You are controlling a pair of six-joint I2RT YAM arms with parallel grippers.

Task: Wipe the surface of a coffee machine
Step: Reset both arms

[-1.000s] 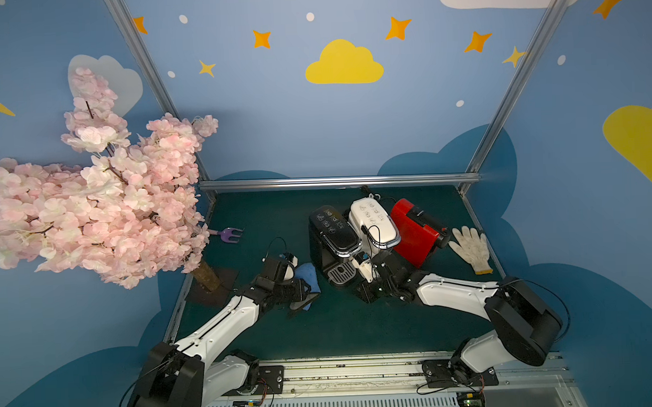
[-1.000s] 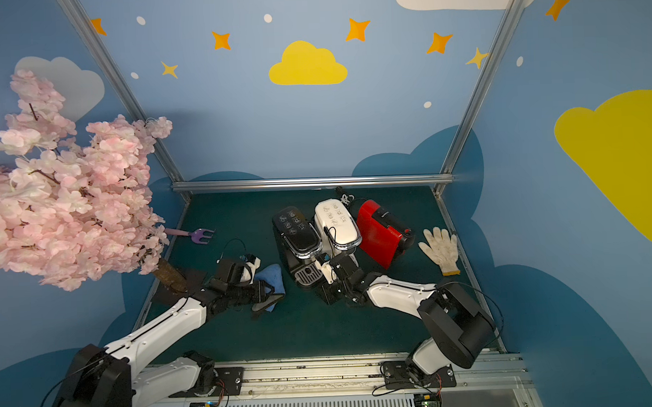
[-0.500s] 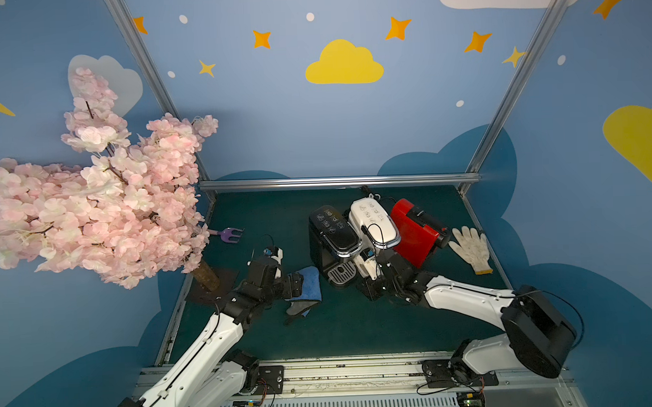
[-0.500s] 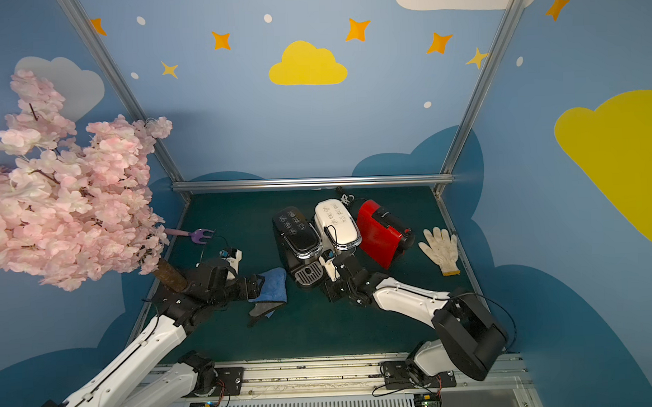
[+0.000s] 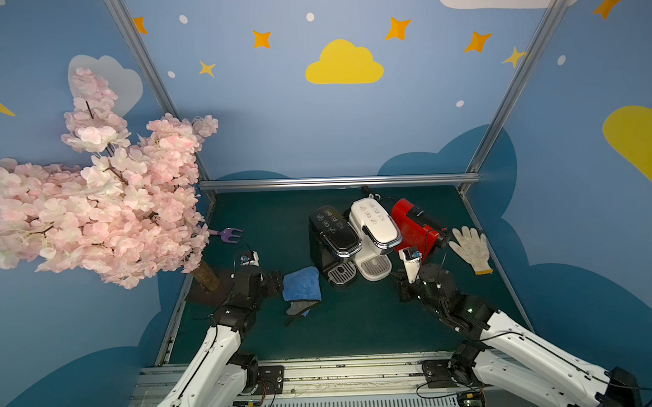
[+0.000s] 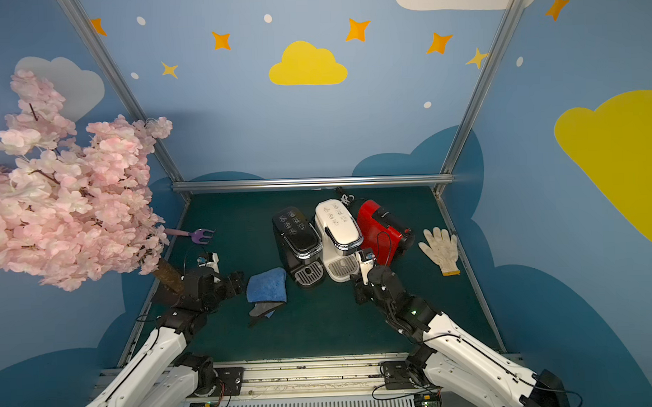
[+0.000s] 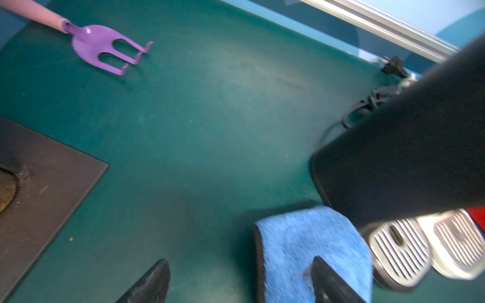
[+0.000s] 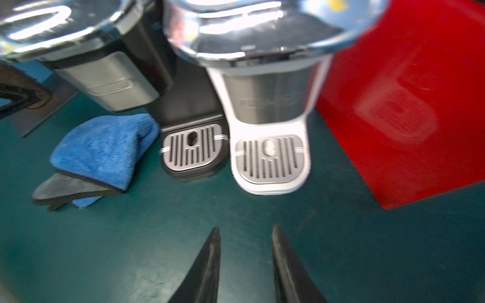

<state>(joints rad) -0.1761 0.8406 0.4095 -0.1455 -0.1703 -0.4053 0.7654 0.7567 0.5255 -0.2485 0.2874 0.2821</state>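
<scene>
Now the left gripper [image 7: 237, 282] stands released, jaws spread wide with the green mat [image 7: 199, 147] and part of the blue cloth's edge between them. One of its fingers [image 7: 330, 283] overlaps the near edge of the blue cloth [image 7: 309, 244] in the left wrist view, and we cannot tell whether it touches the fabric. In both top views the cloth [image 5: 302, 285] [image 6: 266, 286] lies folded on the mat, held by nothing, just beside the drip tray of the black coffee machine [image 5: 333, 234]. That machine stands shoulder to shoulder with the white coffee machine [image 5: 373, 225], and the red coffee machine [image 5: 414, 223] is on the white one's far side. The right gripper [image 8: 245, 265] is empty too. Its jaws are parted by a narrow gap with bare mat showing through, and it points at the white machine's drip tray [image 8: 270, 158] from a little way off, touching nothing. Against the picture from a second ago, we see that the left gripper, then down on the cloth with narrower jaws, has let go and backed off toward its own side. The cloth is left close to where it was. The right gripper, then tucked against the foot of the white machine, has drawn back from it.
</scene>
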